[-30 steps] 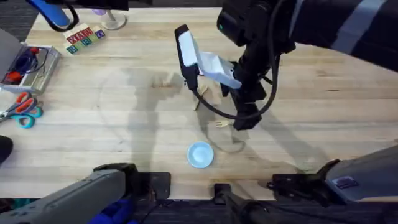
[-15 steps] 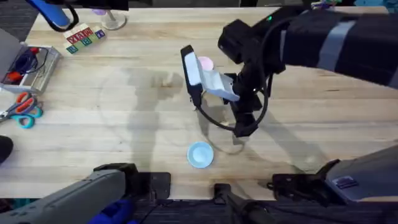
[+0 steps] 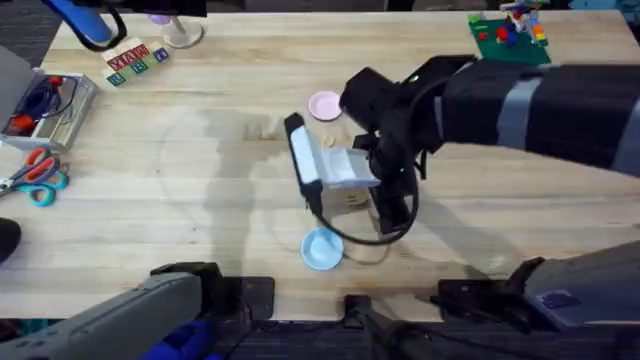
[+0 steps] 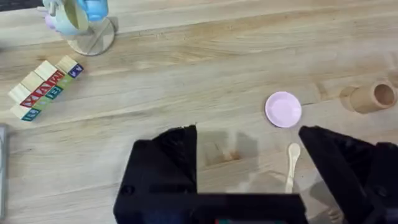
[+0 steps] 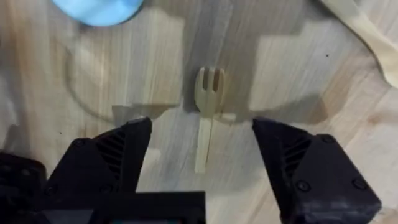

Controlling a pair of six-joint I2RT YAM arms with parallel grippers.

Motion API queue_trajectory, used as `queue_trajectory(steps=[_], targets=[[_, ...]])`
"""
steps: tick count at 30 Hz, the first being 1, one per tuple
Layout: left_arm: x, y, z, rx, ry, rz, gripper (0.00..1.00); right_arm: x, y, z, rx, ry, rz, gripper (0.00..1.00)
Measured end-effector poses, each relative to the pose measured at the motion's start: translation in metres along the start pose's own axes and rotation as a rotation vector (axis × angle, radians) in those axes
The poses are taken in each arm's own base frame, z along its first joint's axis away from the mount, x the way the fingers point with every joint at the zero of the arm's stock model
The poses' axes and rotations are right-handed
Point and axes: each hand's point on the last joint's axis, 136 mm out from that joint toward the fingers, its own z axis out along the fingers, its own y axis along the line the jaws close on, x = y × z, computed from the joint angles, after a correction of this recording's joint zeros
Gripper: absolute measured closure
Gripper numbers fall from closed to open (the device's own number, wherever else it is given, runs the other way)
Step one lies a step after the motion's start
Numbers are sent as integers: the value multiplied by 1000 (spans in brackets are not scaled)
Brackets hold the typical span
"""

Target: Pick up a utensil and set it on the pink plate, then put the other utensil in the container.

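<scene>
Far left of counter: scissors lying flat, a tray of small items beyond them. Lettered blocks in a row near the far edge.

Left gripper: jaws apart, nothing between them, held high over the counter.

Centre, far side: pink plate sitting flat, nothing on it. Spoon lying flat on bare wood near the pink plate, not touching it. Container beside the pink plate, apart from it, standing upright.

Centre, near side: blue plate flat on the counter, close to the near edge, just beside the right arm's wrist in the overhead view.

Right gripper: reaching in from the right, lowered close over the counter. Jaws apart, one finger on either side of the fork, neither seen touching it. Fork lying flat on the wood, tines pointing away from the gripper body, handle running back between the fingers. Fork near the blue plate, clear of its rim.

Far right corner: green brick base with small coloured pieces.
</scene>
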Motion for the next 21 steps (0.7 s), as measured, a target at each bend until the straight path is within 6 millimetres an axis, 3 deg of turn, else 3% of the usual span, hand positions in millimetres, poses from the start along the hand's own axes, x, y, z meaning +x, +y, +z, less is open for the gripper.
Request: queue_trajectory(steps=[3, 10, 11, 13, 17, 19, 20, 21], targets=[[0, 0, 0, 0, 0, 0, 8, -2, 2, 4, 53, 89, -50, 21], [0, 0, 0, 0, 1, 0, 8, -3, 5, 6, 86, 106, -23, 75], [1, 0, 0, 0, 3, -1, 8, -3, 6, 6, 86, 106, -19, 99], [2, 0, 0, 1, 8, -2, 8, -2, 9, 6, 81, 106, -13, 248], [4, 0, 0, 1, 16, -4, 8, -3, 9, 6, 83, 103, -3, 349], [5, -1, 0, 2, 22, -5, 8, -3, 10, 6, 82, 101, -2, 492], [7, -1, 0, 3, 27, -6, 8, -4, 10, 6, 79, 99, 2, 846], [7, -1, 0, 3, 29, -7, 8, -4, 11, 6, 78, 97, 2, 934]])
